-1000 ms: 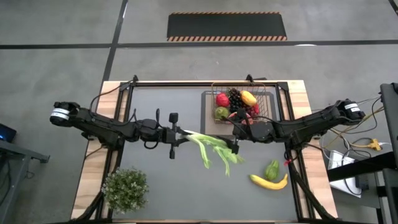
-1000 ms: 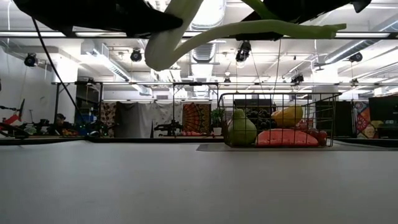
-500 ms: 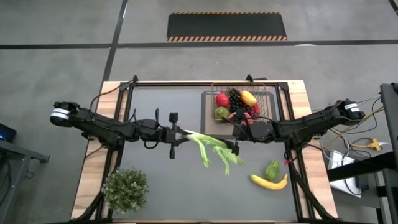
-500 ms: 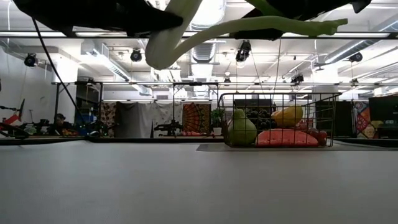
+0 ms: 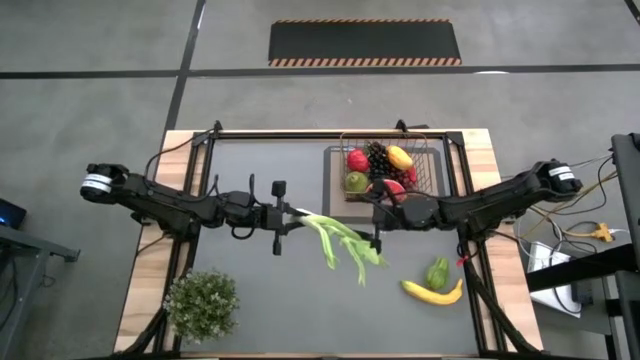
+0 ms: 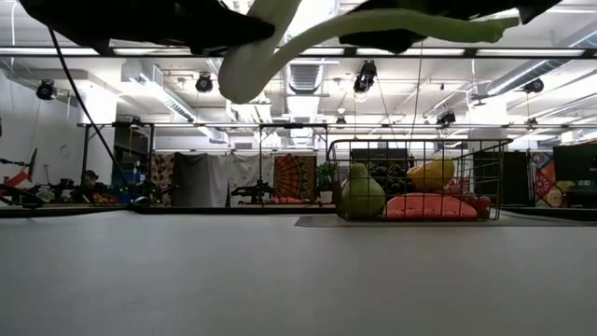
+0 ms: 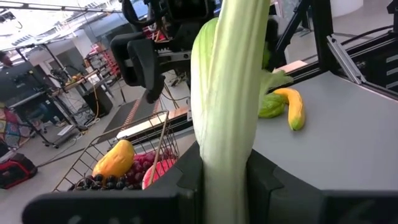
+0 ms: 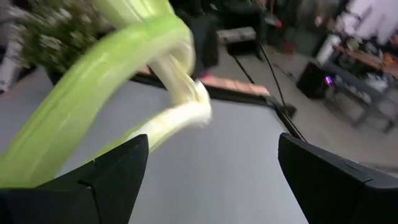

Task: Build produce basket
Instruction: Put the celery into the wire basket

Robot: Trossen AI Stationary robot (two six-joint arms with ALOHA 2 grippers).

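My left gripper (image 5: pixel 285 215) is shut on a long leek (image 5: pixel 335 238) over the table's middle. The leek's green leaves reach toward the right and near side. My right gripper (image 5: pixel 377 238) is open at the leafy end, with the leaves (image 8: pixel 106 81) passing over one finger. The wire basket (image 5: pixel 340 150) stands at the far right. It holds a red apple (image 5: pixel 357 160), grapes (image 5: pixel 378 155), a mango (image 5: pixel 400 157), a green fruit (image 5: pixel 355 181) and a watermelon slice (image 5: pixel 392 186). A banana (image 5: pixel 432 292) and a green pepper (image 5: pixel 438 272) lie on the table near the right edge. My left gripper pinches the leek's pale stalk (image 7: pixel 224 155) between its two fingers, near the white end. The fingers come level from the table's left and lie along the leek. The leek is lifted clear of the table, with its leaves curving away past the fingers. My right gripper stands at the leaves; I cannot tell whether it touches them.
A bushy potted plant (image 5: pixel 202 303) stands at the near left corner. The dark mat between the plant and the banana is bare. The basket also shows in the low view (image 6: pixel 415 182), with the leek (image 6: pixel 270 56) high above the table.
My right gripper has gone a little toward the table's near side, closer over the leek's leafy end. The leaf tip has risen slightly in the low view. The stalk in my left gripper has stayed in place.
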